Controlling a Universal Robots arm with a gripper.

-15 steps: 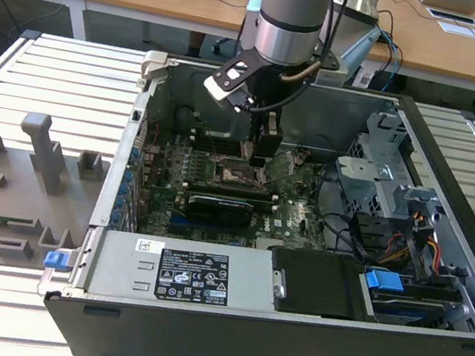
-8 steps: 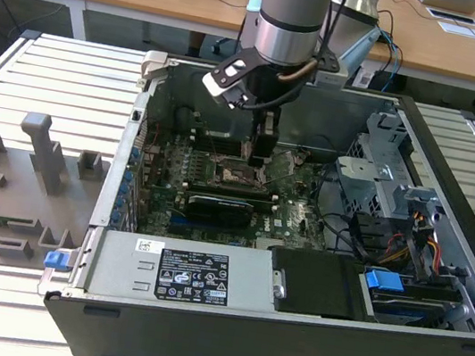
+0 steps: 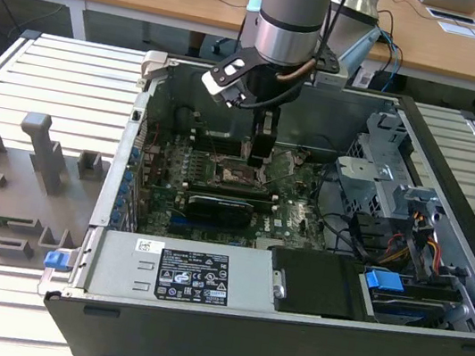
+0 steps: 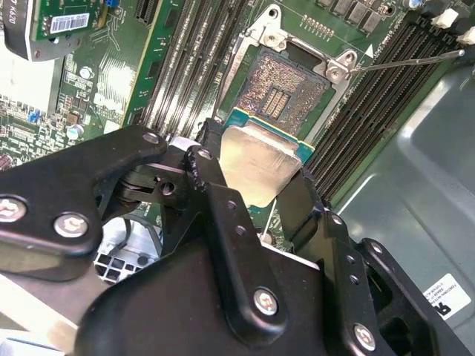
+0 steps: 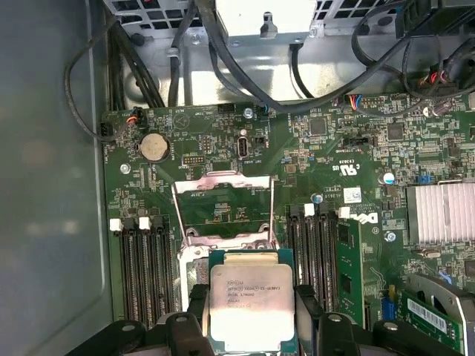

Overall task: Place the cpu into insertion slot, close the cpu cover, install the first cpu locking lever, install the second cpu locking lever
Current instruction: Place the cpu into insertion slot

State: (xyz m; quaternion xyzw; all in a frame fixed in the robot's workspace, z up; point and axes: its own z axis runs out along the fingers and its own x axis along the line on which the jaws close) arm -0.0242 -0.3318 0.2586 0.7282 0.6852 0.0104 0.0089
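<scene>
Grey cylindrical robot arm (image 3: 292, 6): wrist pointing straight down into an open dark metal computer case (image 3: 283, 348) on the white slatted bench (image 3: 56, 68).
Black two-fingered claw (image 4: 256, 185): clenched on the small flat square silvery-topped cpu (image 4: 260, 167), one finger on each opposite edge.
Square black metal-rimmed insertion slot (image 4: 286, 85): just below and ahead of the claw, gold contacts exposed. Whether the cpu touches it cannot be told.
Hinged metal cover (image 5: 223, 178): raised open, beyond the claw.

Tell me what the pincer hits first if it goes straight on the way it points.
Probably the insertion slot: the pincer, shut on the cpu, points down at it, so the cpu would touch first. The gap between them is unclear.
</scene>
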